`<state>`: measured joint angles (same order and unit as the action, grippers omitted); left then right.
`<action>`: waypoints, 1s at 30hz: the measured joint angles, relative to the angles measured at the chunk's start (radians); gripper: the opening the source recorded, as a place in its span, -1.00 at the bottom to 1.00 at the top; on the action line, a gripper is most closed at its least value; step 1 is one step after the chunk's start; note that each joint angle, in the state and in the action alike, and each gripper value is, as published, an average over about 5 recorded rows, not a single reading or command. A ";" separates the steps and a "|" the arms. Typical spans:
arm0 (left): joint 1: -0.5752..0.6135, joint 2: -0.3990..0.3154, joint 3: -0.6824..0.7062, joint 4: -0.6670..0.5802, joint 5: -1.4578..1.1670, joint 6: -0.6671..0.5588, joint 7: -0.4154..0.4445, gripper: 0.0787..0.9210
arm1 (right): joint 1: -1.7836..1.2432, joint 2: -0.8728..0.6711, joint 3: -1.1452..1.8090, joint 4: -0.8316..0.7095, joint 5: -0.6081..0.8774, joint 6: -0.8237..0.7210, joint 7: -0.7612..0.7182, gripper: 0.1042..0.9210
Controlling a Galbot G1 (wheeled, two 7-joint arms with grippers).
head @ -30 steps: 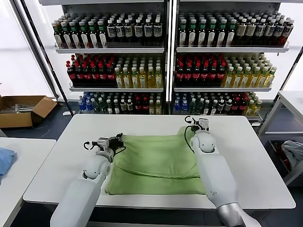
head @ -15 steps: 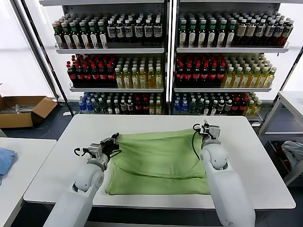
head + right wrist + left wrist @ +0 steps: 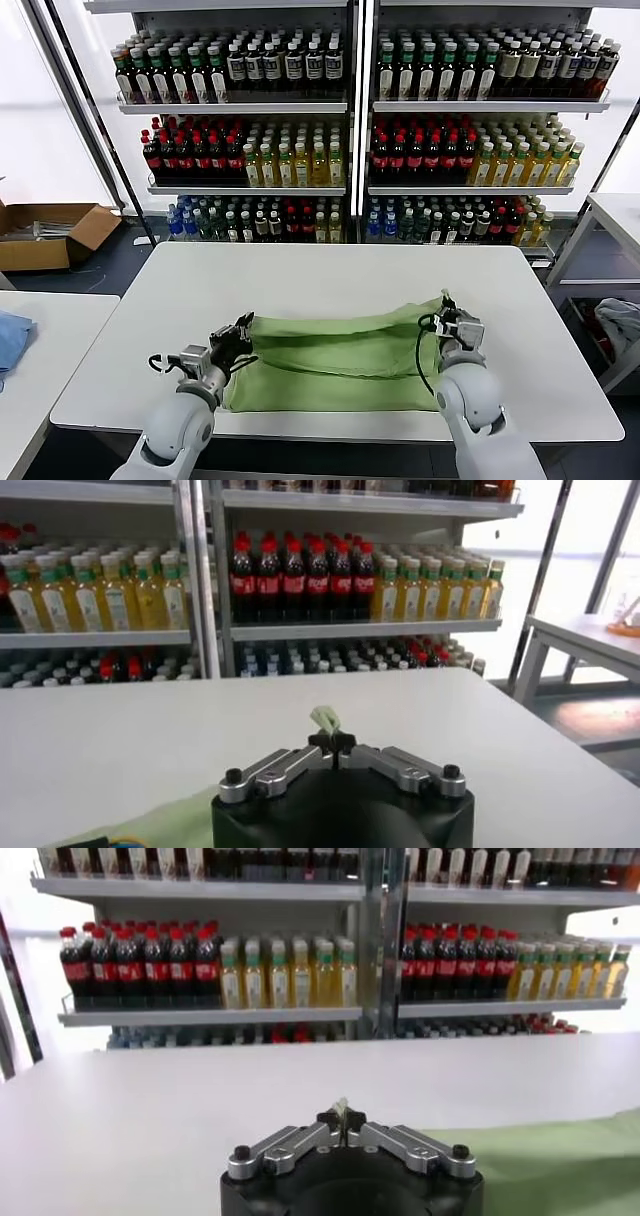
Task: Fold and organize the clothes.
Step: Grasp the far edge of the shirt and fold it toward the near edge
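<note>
The light green polo shirt (image 3: 335,358) lies folded into a wide band near the front edge of the white table (image 3: 330,270). The left gripper (image 3: 243,333) is pinched tight on the shirt's far left corner, a sliver of fabric showing between its fingertips (image 3: 340,1116). The right gripper (image 3: 446,305) is likewise closed on the far right corner, a small green tuft (image 3: 325,720) poking out. Behind the table stand 2 shelving units (image 3: 350,120) stocked with bottles.

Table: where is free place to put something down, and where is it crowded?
Free: the white table between the green shirt and the far edge, plus both side strips. Crowded: the near edge, where left gripper and right gripper pinch the shirt.
</note>
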<state>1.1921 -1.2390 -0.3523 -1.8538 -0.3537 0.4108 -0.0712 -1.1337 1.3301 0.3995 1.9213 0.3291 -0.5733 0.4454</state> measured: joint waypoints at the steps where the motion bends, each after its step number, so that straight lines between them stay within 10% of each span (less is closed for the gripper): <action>1: 0.011 -0.003 -0.004 -0.002 0.004 0.000 0.002 -0.97 | -0.016 -0.002 0.003 0.011 -0.002 0.001 0.000 -1.00; 30: 0.126 -0.043 -0.031 -0.017 0.092 -0.024 0.043 -0.93 | -0.214 0.020 0.023 0.018 -0.068 0.072 0.008 -1.00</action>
<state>1.3182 -1.2822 -0.3837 -1.8707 -0.2615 0.3870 -0.0281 -1.3476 1.3500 0.4226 1.9396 0.2615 -0.5017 0.4532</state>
